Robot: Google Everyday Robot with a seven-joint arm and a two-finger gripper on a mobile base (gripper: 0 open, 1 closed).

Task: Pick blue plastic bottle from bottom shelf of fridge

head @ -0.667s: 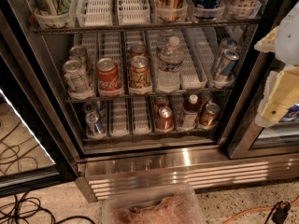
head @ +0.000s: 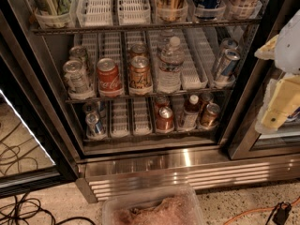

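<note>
The blue plastic bottle [head: 190, 112] stands upright in the right half of the bottom shelf [head: 140, 136], white cap on top, its lower part hidden by the lip of its white lane tray. A copper can [head: 165, 118] sits just to its left and another copper can [head: 209, 115] just to its right; more cans stand behind these, too dim to make out. The two middle lane trays [head: 130, 117] hold nothing, and two silver cans [head: 95, 124] stand one behind the other at the left end. On the rack above, a clear water bottle [head: 171, 64] stands beside a gold can [head: 140, 73] and a red cola can [head: 108, 76], with silver cans [head: 76, 76] at the left and two leaning cans [head: 226, 62] at the right. The top rack's tubs are cut off by the frame edge. Below, the fridge [head: 187, 170] shows its ribbed steel base panel, and a clear plastic tub [head: 152, 209] with pinkish contents (half out of frame) sits on the floor near loose cables [head: 18, 210]. The gripper [head: 280, 102] hangs at the far right, outside the cabinet and well apart from the bottle, seen as pale white and yellowish shapes partly cut off; whether it is open or closed cannot be told, and it holds nothing visible.
</note>
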